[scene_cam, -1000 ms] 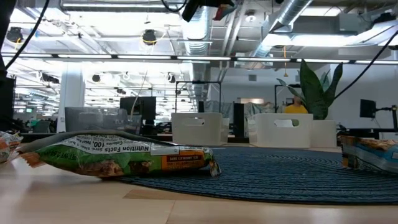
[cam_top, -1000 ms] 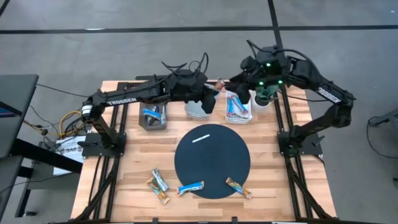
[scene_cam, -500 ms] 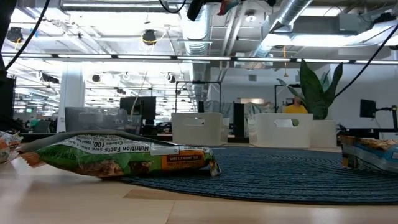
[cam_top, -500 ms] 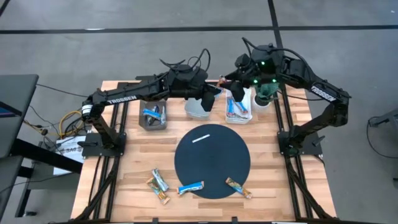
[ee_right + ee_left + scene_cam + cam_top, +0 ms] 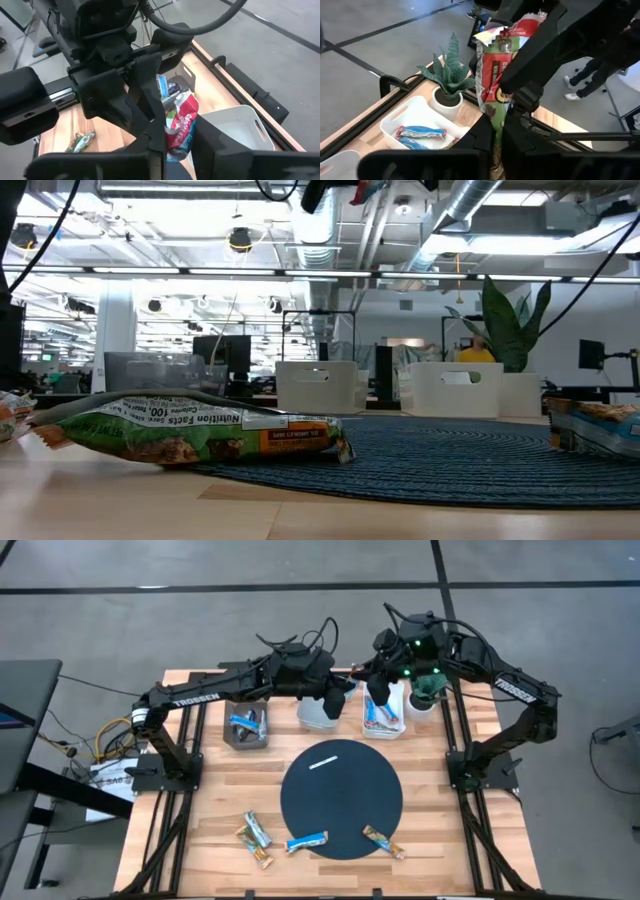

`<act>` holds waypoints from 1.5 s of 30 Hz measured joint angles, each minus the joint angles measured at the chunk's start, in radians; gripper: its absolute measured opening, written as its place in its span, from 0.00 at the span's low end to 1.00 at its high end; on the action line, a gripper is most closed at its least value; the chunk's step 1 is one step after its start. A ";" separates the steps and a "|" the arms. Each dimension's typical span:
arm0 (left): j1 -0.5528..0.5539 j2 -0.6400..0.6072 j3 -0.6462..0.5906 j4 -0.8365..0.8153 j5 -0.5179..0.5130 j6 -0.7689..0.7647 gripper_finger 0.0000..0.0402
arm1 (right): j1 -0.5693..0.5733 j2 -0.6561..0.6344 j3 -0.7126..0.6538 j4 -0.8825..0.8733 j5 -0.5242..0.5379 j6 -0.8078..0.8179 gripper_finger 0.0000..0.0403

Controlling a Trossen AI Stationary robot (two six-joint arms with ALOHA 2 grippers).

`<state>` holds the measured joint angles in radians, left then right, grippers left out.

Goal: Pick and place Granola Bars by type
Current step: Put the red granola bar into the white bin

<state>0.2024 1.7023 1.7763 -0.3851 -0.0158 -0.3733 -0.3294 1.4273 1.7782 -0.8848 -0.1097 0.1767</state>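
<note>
High view: left gripper [image 5: 345, 680] and right gripper [image 5: 372, 675] meet at the table's 12 o'clock, both clenched on one red-green granola bar [image 5: 492, 65], above white bins [image 5: 383, 713]. Grey bin [image 5: 246, 728] at 10 o'clock. Four bars [image 5: 258, 831] at 6 o'clock beside the dark round mat [image 5: 341, 798] carrying a white strip [image 5: 325, 762]. Wooden table [image 5: 215, 790]; office beyond.

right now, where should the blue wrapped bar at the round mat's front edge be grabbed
Take the blue foil-wrapped granola bar across its middle, straight down from above. It lies flat at the edge of the dark round mat, long axis roughly left-right, so fingers close on its clear long sides.
</note>
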 joint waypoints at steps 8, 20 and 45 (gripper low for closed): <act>0.000 -0.001 0.000 0.000 0.002 0.016 0.23 | -0.007 0.000 0.000 -0.022 0.012 -0.001 0.13; 0.000 -0.042 0.000 -0.142 -0.041 0.041 0.57 | -0.110 0.000 0.000 -0.196 0.098 -0.025 0.12; 0.000 -0.259 0.000 -0.248 -0.221 0.119 0.59 | -0.255 0.000 0.000 -0.365 0.322 -0.053 0.28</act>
<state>0.2020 1.4433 1.7760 -0.6332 -0.2373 -0.2539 -0.5845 1.4269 1.7782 -1.2497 0.2120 0.1237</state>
